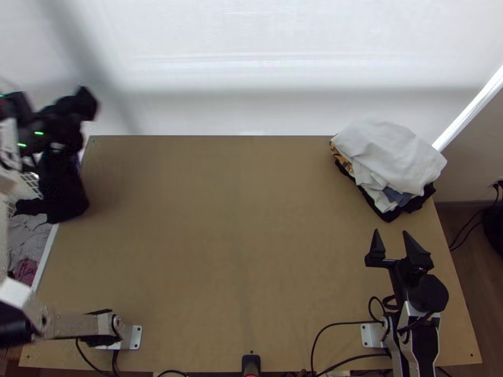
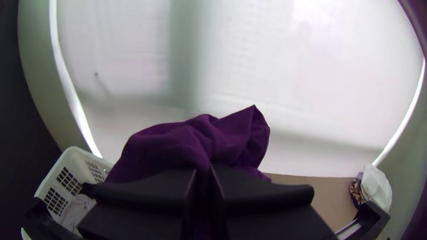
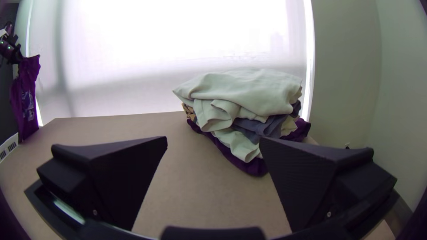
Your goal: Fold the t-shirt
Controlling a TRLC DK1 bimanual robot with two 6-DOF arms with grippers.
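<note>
Bright, pale backdrop (image 1: 283,50) behind the far edge of the counter (image 1: 239,251), with a darker soft stripe running down its left side. Counter's plain light wood, and the folding job is off at its left end: the purple t-shirt (image 3: 24,98) is up in the air, hanging from the left gripper (image 1: 66,113). The left wrist view has its fingers pressed together on a bunched bit of the fabric, which pokes up in a floppy peak past the tips. Right wrist view shows the rest dangling long and narrow, some light print on it. From the top it's by the far left corner, over the white basket (image 2: 49,180) and the counter's edge; can't tell if the bottom touches either one. Basket has some light cloth in it.

Right gripper (image 1: 391,235) is low on the right side, fingers spread wide, aimed at a messy folded pile at the far right corner: white cloth (image 3: 244,89) on top, blue-grey (image 3: 262,126) and patterned stuff (image 1: 339,157) in the middle, dark purple cloth (image 3: 253,166) at the bottom.
</note>
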